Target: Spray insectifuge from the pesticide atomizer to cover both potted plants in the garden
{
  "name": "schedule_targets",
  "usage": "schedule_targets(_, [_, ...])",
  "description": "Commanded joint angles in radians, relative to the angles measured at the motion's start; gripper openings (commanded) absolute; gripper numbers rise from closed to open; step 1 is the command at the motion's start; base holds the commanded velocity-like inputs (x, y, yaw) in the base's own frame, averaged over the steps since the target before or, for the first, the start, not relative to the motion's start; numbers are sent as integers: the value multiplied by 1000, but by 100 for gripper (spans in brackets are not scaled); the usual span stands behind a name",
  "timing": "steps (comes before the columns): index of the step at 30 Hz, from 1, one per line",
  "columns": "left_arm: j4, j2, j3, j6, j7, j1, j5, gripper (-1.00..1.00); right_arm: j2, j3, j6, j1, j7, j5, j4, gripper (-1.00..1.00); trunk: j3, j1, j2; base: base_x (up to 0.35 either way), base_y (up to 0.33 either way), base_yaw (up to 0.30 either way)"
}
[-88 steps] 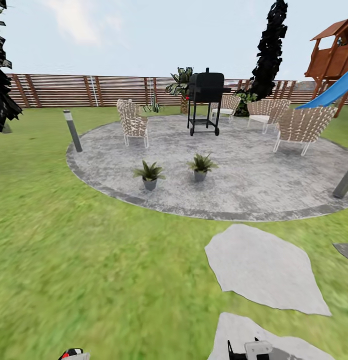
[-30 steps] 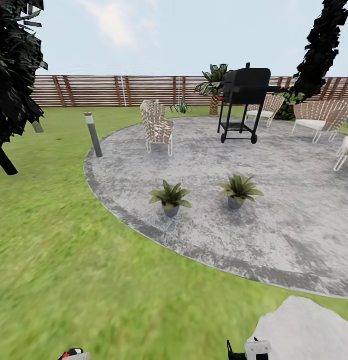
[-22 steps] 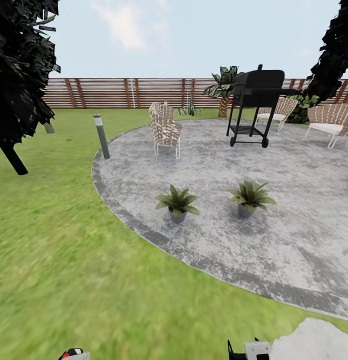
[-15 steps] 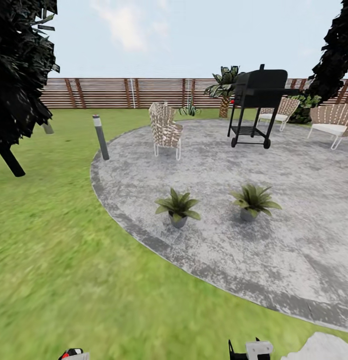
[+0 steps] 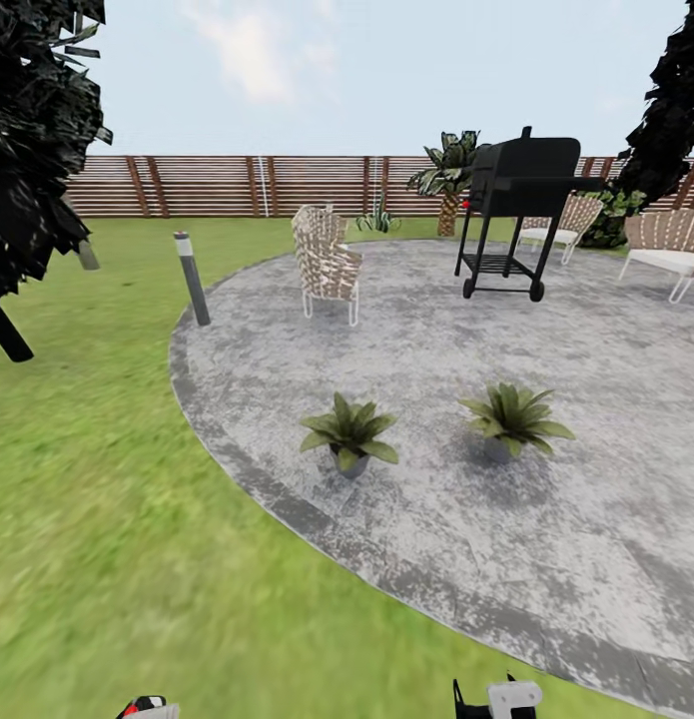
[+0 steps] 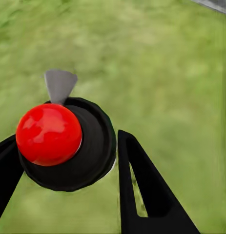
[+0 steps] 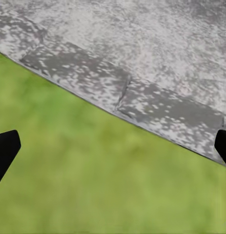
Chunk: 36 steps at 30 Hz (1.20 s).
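The patio [image 5: 606, 419] looks like rough, mottled grey stone, edged in darker speckled blocks; the fence [image 5: 247, 186] is brown slatted wood; the grill [image 5: 516, 200] is matt black metal; the chair [image 5: 327, 262] is woven wicker; a glossy red ball [image 6: 48, 134] sits in a ribbed matt black cap [image 6: 95, 146].

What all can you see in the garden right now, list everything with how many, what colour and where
Potted plants: two, green leaves in grey pots, one nearer the patio edge, one to its right.
Round speckled paved patio: one, grey, right of the lawn.
Lawn: green, left and front.
Black wheeled barbecue grill: one, far side of the patio.
Woven chairs: three visible, beige, one at the patio's left, two at the far right.
Short lamp post: one, grey, at the patio's left edge.
Slatted wooden fence: brown, along the back.
Small palm: one, by the fence.
Dark trees: two, left and right.
Left fingers: black, around a black round object with a red ball.
Right fingers: black, spread, over the patio edge.
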Motion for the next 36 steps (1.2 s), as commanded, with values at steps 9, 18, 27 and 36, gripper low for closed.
schedule_targets(9, [1, -1, 0, -3, 3, -1, -3, -100, 0, 0, 1, -1, -10, 11, 1, 100, -1, 0, 0, 269, -173, 0])
schedule_targets(18, [1, -1, 0, -3, 3, -1, -3, -100, 0, 0, 1, -1, -9, 11, 1, 100, -1, 0, 0, 235, -198, 0])
schedule_targets(27, [1, 0, 0, -3, 3, -1, -3, -100, 0, 0, 1, -1, -9, 11, 1, 100, -1, 0, 0, 200, -221, 0])
schedule_targets(36, [0, 2, 1, -4, 4, -1, 5, -100, 0, 0, 2, -1, -6, 11, 0, 100, -1, 0, 0, 80, -117, 0])
